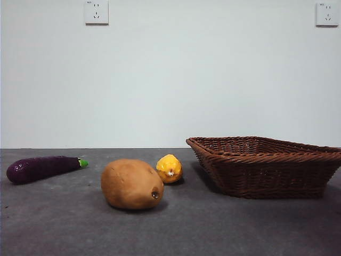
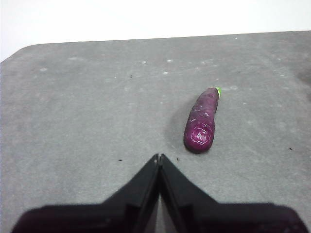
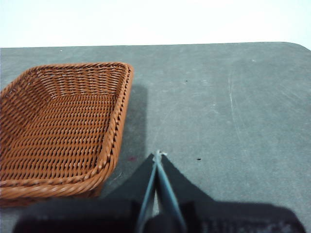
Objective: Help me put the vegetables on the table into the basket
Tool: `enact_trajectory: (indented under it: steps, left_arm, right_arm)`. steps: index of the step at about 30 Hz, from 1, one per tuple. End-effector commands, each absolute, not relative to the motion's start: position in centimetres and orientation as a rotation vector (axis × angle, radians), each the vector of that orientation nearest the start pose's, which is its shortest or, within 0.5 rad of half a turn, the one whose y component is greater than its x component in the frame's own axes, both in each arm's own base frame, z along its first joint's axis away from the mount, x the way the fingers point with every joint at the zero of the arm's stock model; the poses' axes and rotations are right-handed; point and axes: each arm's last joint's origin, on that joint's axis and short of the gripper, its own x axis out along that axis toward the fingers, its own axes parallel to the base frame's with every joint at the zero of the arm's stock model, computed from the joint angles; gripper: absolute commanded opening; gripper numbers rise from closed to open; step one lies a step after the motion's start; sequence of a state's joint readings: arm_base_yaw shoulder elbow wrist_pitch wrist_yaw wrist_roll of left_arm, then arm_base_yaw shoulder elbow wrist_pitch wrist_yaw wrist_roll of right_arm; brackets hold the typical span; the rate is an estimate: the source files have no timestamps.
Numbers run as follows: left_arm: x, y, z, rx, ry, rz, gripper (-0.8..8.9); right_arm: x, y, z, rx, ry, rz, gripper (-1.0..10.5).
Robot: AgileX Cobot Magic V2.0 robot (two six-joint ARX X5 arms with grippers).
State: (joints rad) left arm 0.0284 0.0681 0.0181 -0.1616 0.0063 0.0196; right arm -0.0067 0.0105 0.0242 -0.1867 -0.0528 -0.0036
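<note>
Behind the scene stands a plain white wall [image 1: 170, 80], smooth and without any pattern. Two white power sockets are fixed high on it: the first socket [image 1: 96, 12] is toward the left, the second socket [image 1: 327, 14] is near the right edge of the front view. The wall meets the dark grey surface along one straight, level line. The light is soft and even, and it makes only short, weak shadows. In both wrist views the wall appears as a bright white band, very strongly lit, so no detail is visible there.
</note>
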Motion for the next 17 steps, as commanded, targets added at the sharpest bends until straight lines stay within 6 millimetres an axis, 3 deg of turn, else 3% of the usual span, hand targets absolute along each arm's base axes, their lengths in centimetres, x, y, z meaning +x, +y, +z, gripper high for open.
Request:
enact_trajectory:
  steps: [1, 9, 13, 17]
  left_arm:
    - [9.9, 0.2, 14.6, 0.025, 0.214, 0.015, -0.03]
    - [9.9, 0.2, 15.0, -0.054, 0.198, 0.018, -0.03]
    - [9.5, -0.1, 18.7, -0.14, 0.128, -0.099, -0.03]
    - [9.6, -0.4, 22.0, -0.195, 0.109, -0.177, -0.03]
  right_arm:
    - [9.6, 0.1, 15.0, 0.013, 0.178, 0.046, 0.0]
    - [9.6, 0.1, 15.7, 0.231, 0.141, 0.03, -0.1]
    - [8.8, 0.0, 19.5, 0.339, 0.088, 0.002, -0.1]
    - [8.5, 0.0, 24.8, 0.338, 0.04, -0.006, -0.1]
